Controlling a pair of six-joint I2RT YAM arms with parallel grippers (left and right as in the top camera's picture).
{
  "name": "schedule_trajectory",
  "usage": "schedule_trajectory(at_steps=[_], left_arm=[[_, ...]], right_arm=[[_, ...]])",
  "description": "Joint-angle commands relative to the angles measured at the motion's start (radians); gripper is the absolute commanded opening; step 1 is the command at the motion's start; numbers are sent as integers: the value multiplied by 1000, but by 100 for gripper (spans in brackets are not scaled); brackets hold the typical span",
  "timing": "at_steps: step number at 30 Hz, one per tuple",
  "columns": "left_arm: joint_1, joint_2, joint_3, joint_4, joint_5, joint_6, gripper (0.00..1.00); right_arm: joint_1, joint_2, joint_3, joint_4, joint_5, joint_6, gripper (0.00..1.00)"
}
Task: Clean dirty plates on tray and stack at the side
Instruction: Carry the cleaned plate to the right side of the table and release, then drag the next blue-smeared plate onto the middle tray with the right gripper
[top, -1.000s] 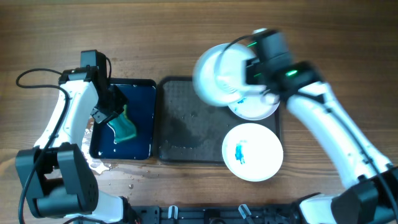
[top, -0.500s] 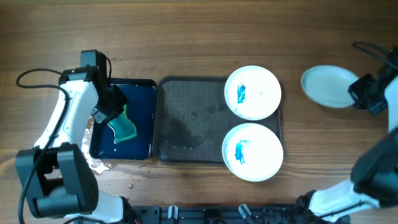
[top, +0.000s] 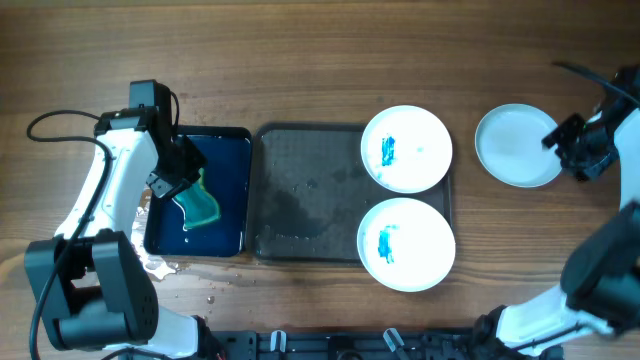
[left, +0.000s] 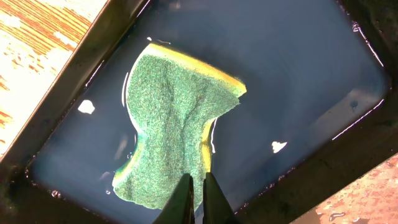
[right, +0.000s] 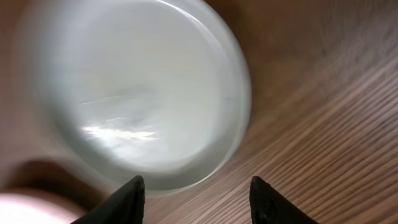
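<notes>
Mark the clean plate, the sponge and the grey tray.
clean plate (top: 511, 146): overhead, centre of its face.
sponge (left: 174, 124): left wrist, middle of green face.
grey tray (top: 305, 190): overhead, bare left floor.

Two plates (top: 406, 149) lie on the tray's (top: 300, 190) right half, a third plate (top: 516, 146) on the table (top: 300, 50) to its right.
</notes>
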Motion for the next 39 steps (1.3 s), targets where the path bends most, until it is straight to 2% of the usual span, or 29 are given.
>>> schedule_trajectory(at_steps=[1,2,4,7,14,19,21,23,24,26,27,34,39], left_arm=[[-8,5,-5,2,12,5,4],[-8,5,-5,2,12,5,4],[-8,5,-5,1,12,5,4],[-8,5,-5,0,12,5,4],[-8,5,-5,0,12,5,4],[-8,5,-5,0,12,5,4],[-8,5,-5,0,12,5,4],[-8,5,-5,1,12,5,4],[-8,5,-5,2,12,5,4],[-8,5,-5,2,12,5,4],[-8,5,-5,2,12,5,4],[-8,5,-5,2,12,5,4],[-8,5,-5,2,12,5,4]], right_arm=[[122,-153,36,-4,-58,-51,80],[181,-155,34,-9,-124,-158,80],[232,-138,15,-5,-203,-227,79],[314,-83,-35,26,-307,-319,69],[349,133,-38,83,-332,-346,65],[350,265,-38,145,-374,-352,60],[352,283,-38,161,-374,-352,54],[357,285,-38,171,-374,-349,42],[358,285,-38,172,-373,-349,27],[365,285,-38,172,-373,-341,10],[366,285,-38,172,-372,-321,5],[367,283,-38,143,-365,-293,5],[468,283,-38,64,-365,-294,5]])
